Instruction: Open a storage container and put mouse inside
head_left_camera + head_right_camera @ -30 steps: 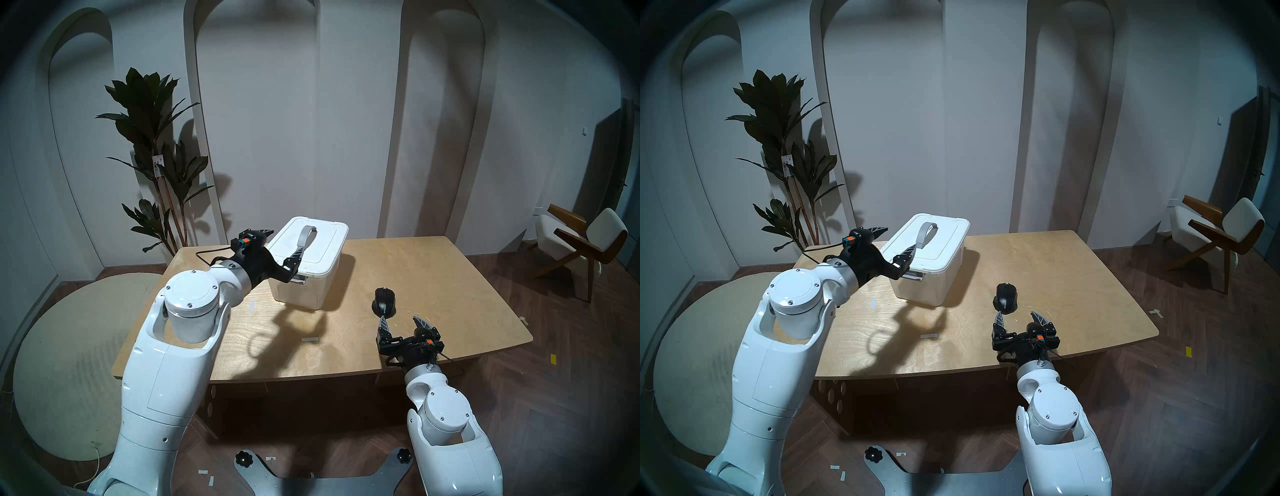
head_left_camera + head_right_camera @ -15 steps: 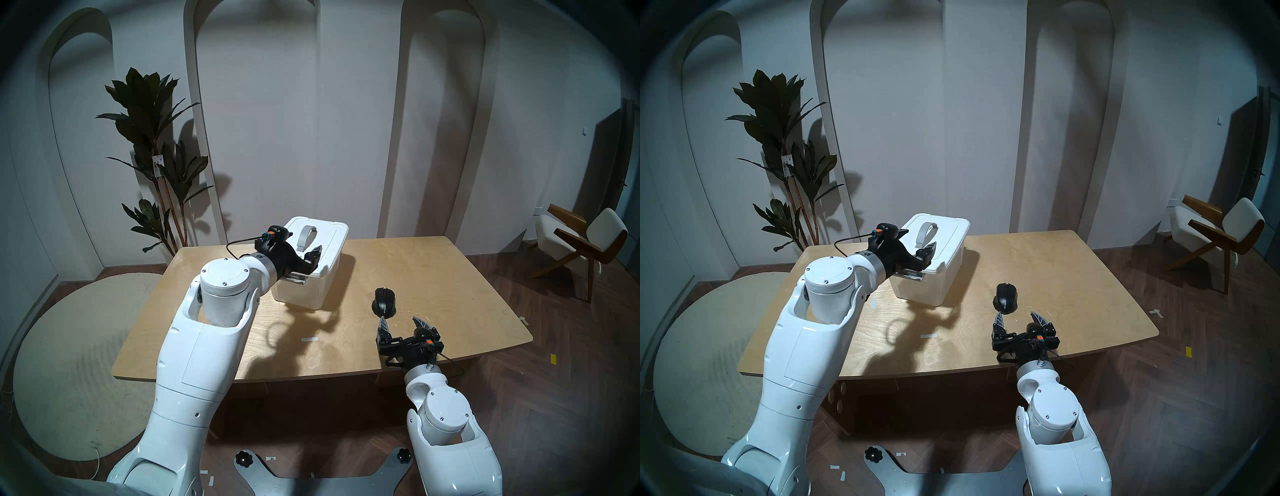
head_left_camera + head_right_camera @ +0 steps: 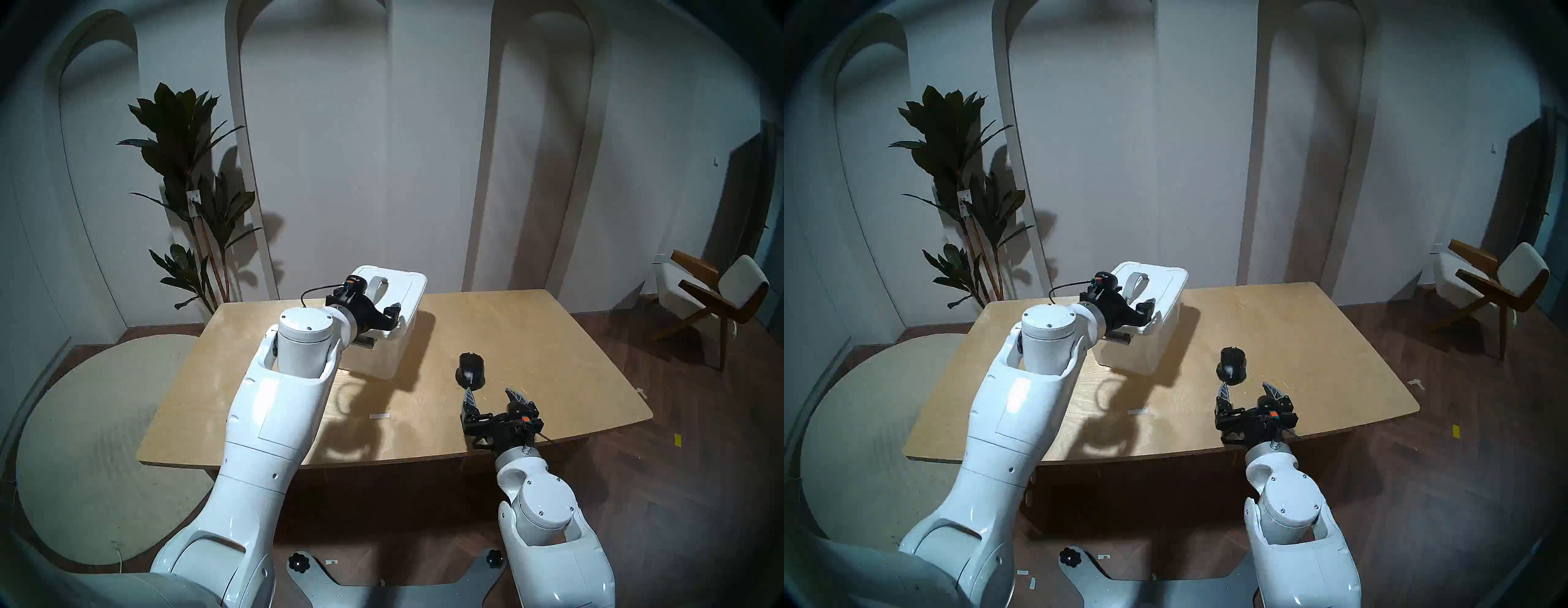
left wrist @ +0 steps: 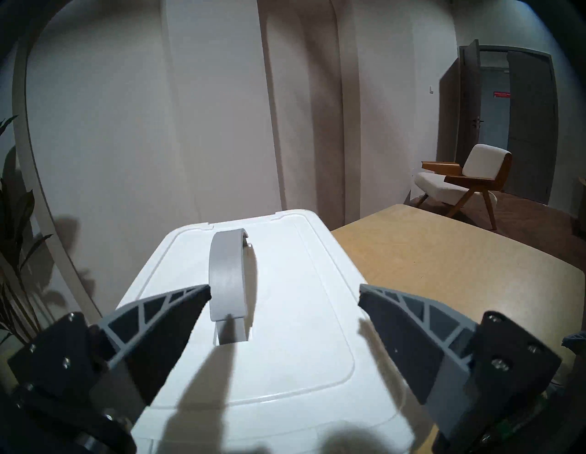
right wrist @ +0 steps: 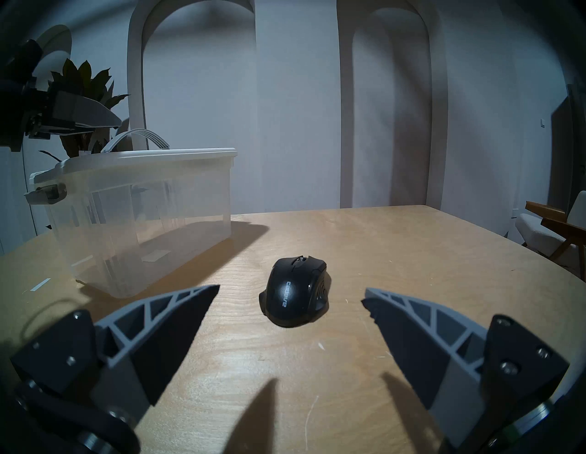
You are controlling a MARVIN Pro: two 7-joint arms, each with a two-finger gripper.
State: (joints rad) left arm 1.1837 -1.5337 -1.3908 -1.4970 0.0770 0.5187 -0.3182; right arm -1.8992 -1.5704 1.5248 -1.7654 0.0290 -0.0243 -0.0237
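- While the left gripper [image 4: 284, 293] hangs spread over the near end of the lid [image 4: 285, 317], with the handle [image 4: 226, 279] ahead between its fingers, nothing is gripped; a poorly centred approach could close on air or clip only one edge of the handle.
- Since the bin [image 5: 142, 215] looks empty and light, lifting by the handle may carry the whole bin up if the grey end latch [image 5: 47, 195] is fastened; whether it is cannot be told from here.
- A finger pressing down on the lid could skid the bin along the table [image 3: 530, 339] toward its far edge, which is near.
- The right gripper [image 5: 291, 293] is also spread and empty, hovering low just short of the mouse [image 5: 296, 290], which lies on the table to the right of the bin, apart from it.
- Because the mouse is smooth and rounded, a shallow pinch could squirt it forward.
- Grabbing the mouse before the lid is off would leave it nowhere to go.
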